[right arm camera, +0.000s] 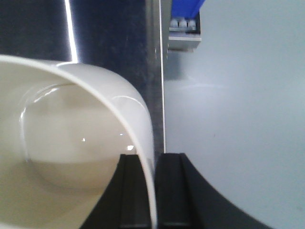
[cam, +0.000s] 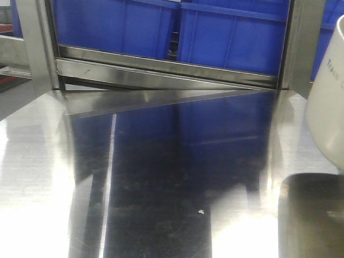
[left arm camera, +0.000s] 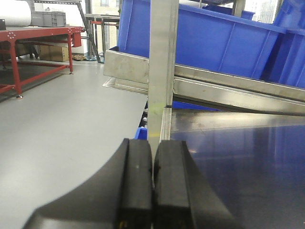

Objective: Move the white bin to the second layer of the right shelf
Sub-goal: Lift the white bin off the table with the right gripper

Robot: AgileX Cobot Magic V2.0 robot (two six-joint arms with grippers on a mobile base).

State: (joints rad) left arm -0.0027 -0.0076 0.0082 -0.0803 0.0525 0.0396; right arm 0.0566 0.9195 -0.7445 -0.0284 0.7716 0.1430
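The white bin (right arm camera: 71, 133) is gripped but not yet shelved. The right hand (right arm camera: 152, 191) pinches its rim, one finger inside the wall and one outside. In the front view the white bin (cam: 329, 91) hangs over the right side of the steel surface (cam: 161, 177). It looks tilted and seems lifted clear, with a dark reflection under it.

By my reading, the grasp and the lift are done. The carry to the right shelf's second layer and the set-down are both left. No view shows that level clearly. A few small white rollers (right arm camera: 183, 23) show under a blue edge just past the surface's side, but I cannot tell which level they belong to.

The bin is glossy cream-white and empty, with a rounded rim, smooth walls and faint lettering on the outside.

Blue crates (cam: 161, 27) sit on a sloping rack beyond the surface's far edge. At the surface's left edge the left hand (left arm camera: 152, 186) has its fingers pressed together on nothing.
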